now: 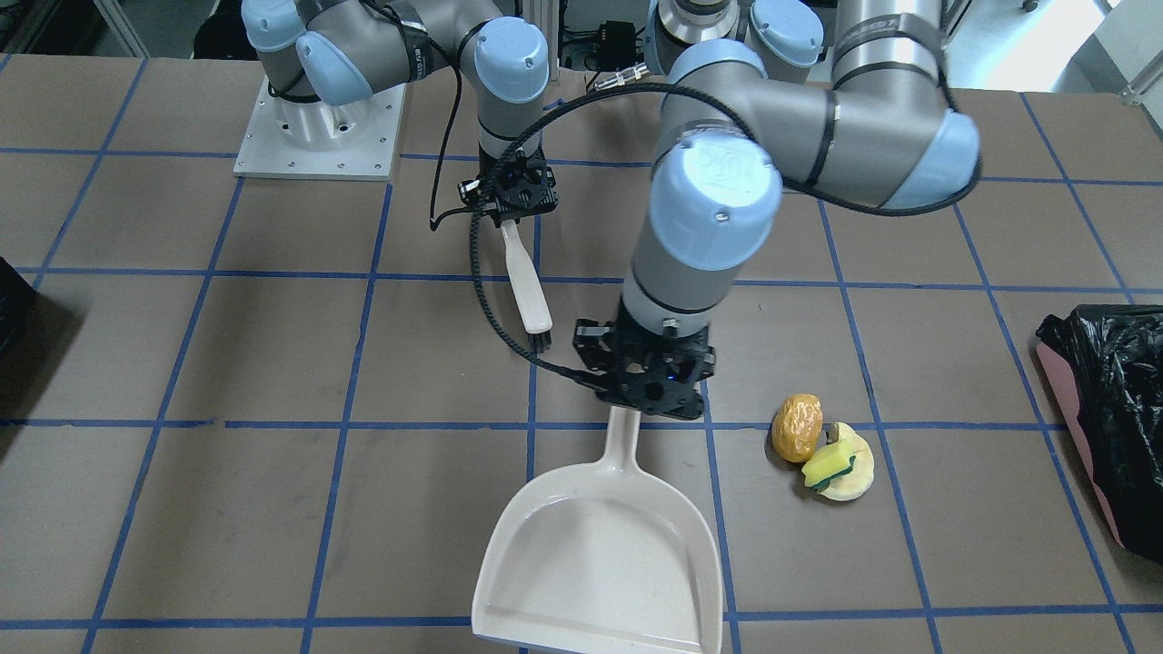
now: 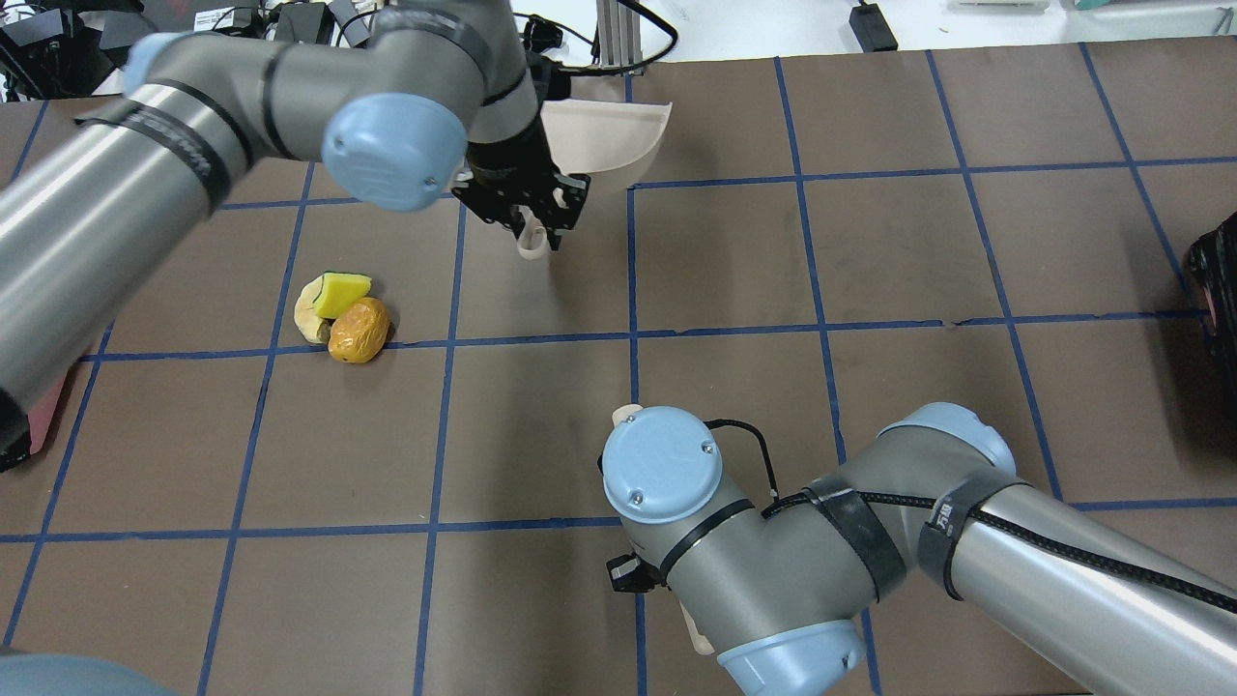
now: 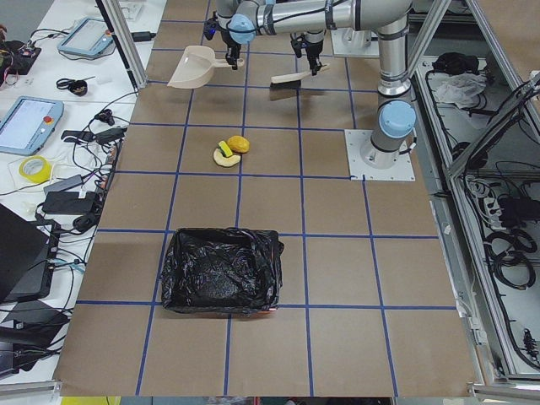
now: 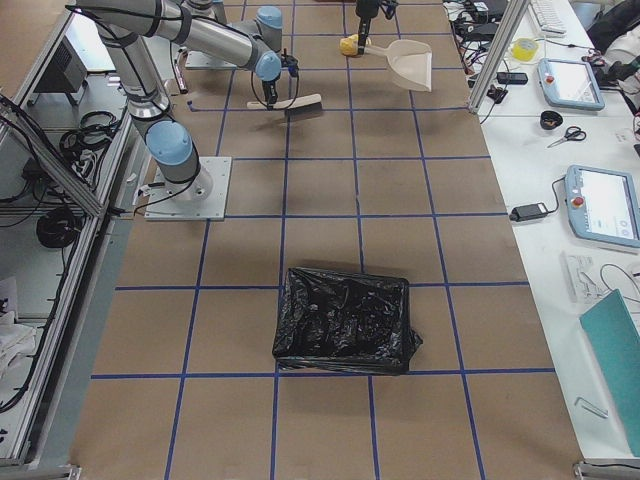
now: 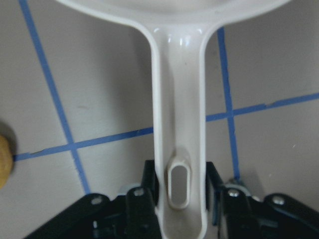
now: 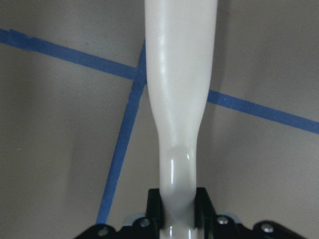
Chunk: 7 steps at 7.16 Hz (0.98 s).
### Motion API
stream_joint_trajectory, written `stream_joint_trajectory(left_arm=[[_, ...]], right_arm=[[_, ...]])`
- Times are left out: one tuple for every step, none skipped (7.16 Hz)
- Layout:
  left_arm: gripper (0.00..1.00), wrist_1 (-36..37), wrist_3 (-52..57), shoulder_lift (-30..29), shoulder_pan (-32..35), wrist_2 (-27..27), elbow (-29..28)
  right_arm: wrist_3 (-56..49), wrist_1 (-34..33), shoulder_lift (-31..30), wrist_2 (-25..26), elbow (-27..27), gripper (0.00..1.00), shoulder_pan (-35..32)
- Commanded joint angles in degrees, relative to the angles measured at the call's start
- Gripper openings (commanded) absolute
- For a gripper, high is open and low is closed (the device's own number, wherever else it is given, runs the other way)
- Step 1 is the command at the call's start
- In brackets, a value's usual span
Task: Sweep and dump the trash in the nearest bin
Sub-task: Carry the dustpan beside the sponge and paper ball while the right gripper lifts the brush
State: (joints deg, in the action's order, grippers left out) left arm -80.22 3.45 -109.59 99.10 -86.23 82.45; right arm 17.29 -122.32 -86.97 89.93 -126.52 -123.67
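The trash is a small cluster: an orange-brown potato-like lump (image 1: 798,427), a yellow sponge piece (image 1: 829,466) with a green layer, and a pale yellow crescent slice (image 1: 859,477). It also shows in the overhead view (image 2: 359,331). My left gripper (image 1: 650,386) is shut on the handle of a cream dustpan (image 1: 600,554), just beside the cluster; the left wrist view shows the grip (image 5: 179,191). My right gripper (image 1: 511,195) is shut on a white brush (image 1: 529,295), seen in the right wrist view (image 6: 177,209). The pink-sided bin (image 1: 1113,409) with a black bag stands at the table's left end.
A second black-bagged container (image 4: 345,320) stands toward the table's right end; its dark edge shows in the front view (image 1: 9,309). The right arm's base plate (image 1: 318,127) is at the back. Blue tape lines grid the brown table (image 2: 918,251).
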Motion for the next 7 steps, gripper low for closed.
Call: stream_joint_trajectory(left_arm=[[0.00, -9.30, 20.43, 4.37, -10.80, -2.17, -1.15], [0.00, -11.34, 30.29, 6.04, -16.25, -3.49, -0.97], [0.00, -12.14, 41.88, 7.10, -21.78, -7.07, -0.54], [0.00, -12.15, 52.43, 7.64, -27.84, -7.80, -0.45], [0.00, -12.76, 63.15, 7.73, -34.43, -8.16, -0.18], [0.00, -11.90, 73.53, 6.60, -40.85, -9.03, 0.34], [0.00, -8.15, 80.25, 5.37, -44.04, -9.30, 1.39]], right_arm=[[0.63, 3.99, -0.22, 0.60, 3.97, 0.00, 0.00], [0.72, 9.68, 0.30, 1.21, 9.04, 0.00, 0.18], [0.64, 15.65, 0.57, 1.22, 14.57, 0.00, 0.96], [0.20, 18.93, 0.74, 1.13, 18.72, 0.00, 1.93], [-0.24, 20.01, 2.05, 1.21, 21.28, 0.00, 3.33], [-0.59, 20.11, 3.54, 1.13, 23.05, 0.00, 5.26], [-1.38, 20.28, 5.12, 1.04, 25.42, 0.00, 6.67]])
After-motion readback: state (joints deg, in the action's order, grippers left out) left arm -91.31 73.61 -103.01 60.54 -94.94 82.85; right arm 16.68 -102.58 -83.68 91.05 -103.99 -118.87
